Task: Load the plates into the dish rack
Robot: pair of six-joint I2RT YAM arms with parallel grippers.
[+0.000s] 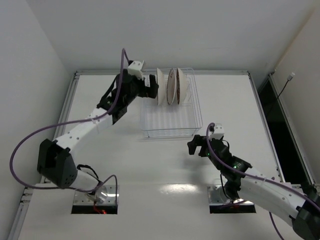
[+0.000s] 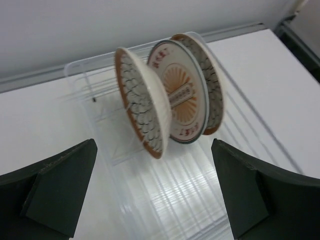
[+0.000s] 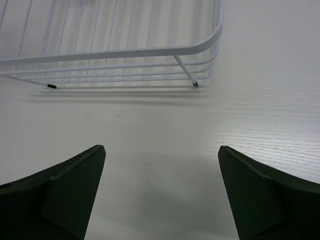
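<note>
Left end effector [image 2: 153, 146] wide, wrist-only sunburst plate [image 2: 184, 82]

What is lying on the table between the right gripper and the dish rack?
Nothing. In the right wrist view, only bare white table separates the right gripper from the near rim of the dish rack. The top view shows the same.

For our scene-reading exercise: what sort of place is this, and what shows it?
Probably a robotics test cell, not a kitchen: left arm and right arm bolted to a white table, plain walls, one dish rack holding plates.
</note>
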